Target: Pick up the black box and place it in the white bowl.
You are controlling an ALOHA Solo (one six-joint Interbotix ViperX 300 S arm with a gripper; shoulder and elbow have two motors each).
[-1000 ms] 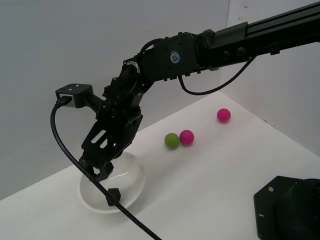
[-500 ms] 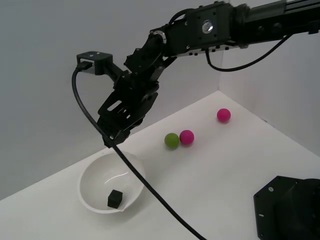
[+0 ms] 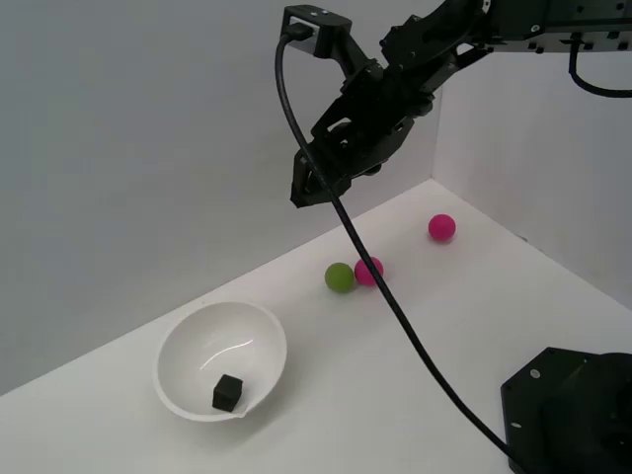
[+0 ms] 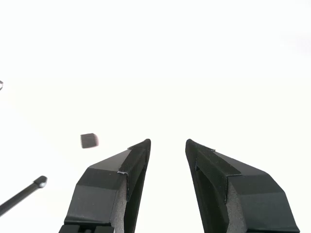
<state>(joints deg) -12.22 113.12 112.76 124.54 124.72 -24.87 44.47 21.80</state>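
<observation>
The black box, a tiny matte cube, lies inside the white bowl at the exterior view's lower left. My gripper hangs high in the air, well above the table and off toward the exterior view's right of the bowl. In the wrist view my gripper is open and empty, with a clear gap between the two black fingers. The black box shows there as a small blurred dark square; the bowl is lost in the washed-out white.
A green ball and a magenta ball sit together mid-table; another magenta ball lies near the back corner. The black robot base stands at the lower right. A black cable hangs from the wrist.
My gripper has let go of the black box, which stays in the bowl. The arm has risen out of the bowl and swung up toward the exterior view's right.
</observation>
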